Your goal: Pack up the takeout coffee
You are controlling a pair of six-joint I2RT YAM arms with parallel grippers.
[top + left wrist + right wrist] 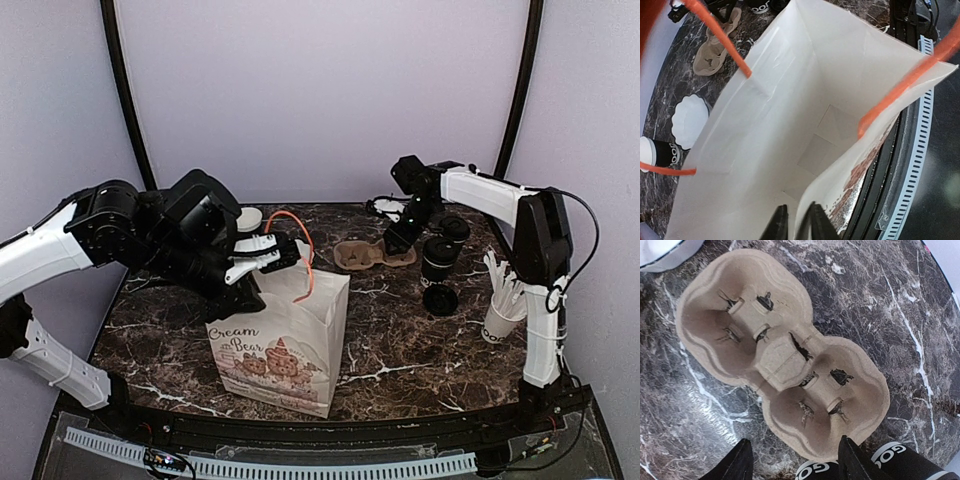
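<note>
Both left fingers point(781, 222), bases cut off, part around paper bag's wall.

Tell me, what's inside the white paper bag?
Nothing that shows: the left wrist view looks down into the paper bag and finds only white walls and a bare, creased bottom. A strip of the bottom under the leaning front wall is hidden.

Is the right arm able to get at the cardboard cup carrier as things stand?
Likely yes: the right claw hangs open directly over the cup carrier, with nothing lying between them.
</note>
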